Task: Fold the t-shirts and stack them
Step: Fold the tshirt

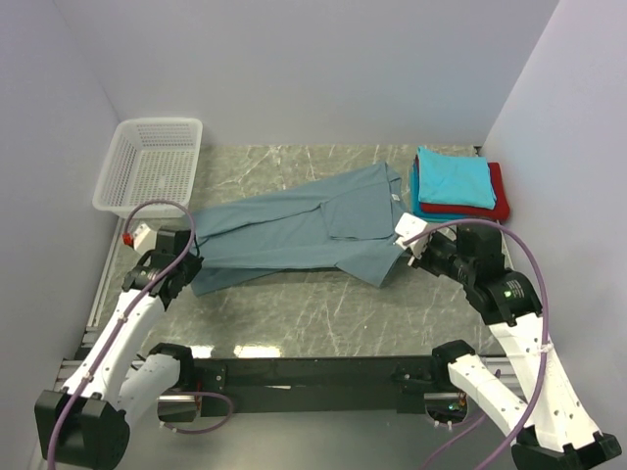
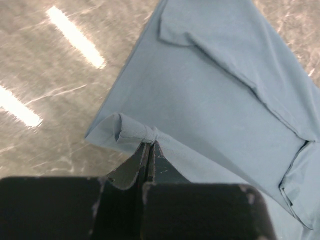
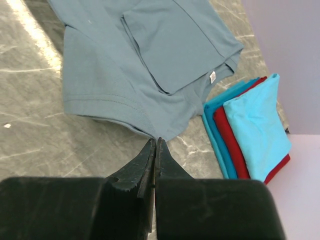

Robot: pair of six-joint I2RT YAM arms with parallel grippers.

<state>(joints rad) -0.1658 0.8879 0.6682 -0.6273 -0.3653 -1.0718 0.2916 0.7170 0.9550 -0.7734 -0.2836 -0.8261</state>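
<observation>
Grey-blue tee (image 1: 294, 235): spread across the middle of the worktop (image 1: 323, 304), lying lengthwise from left to right, with an arm at each near corner.
Left end effector (image 2: 151, 145): pressed together on a bunched bit of hem at the tee's near left corner, where the cloth is puckered and raised a little.
Right end effector (image 3: 156, 141): pressed together, with its tip at the near right corner of the hem; whether cloth is caught between the fingers cannot be told.
Fold state: one panel is seen turned in over the body, and the neck label (image 3: 212, 76) is exposed toward the far right. The garment is judged only partly folded.
Finished stack: a turquoise shirt (image 1: 456, 176) is laid on a red shirt (image 1: 498, 201), with a teal shirt (image 1: 421, 208) at the bottom. The stack sits at the far right, just beside the tee's collar.
Done: three shirts are folded and piled.
Left: the tee is to be folded down to the stack's size and set on top.
Basket (image 1: 152, 162): set at the far left corner.
</observation>
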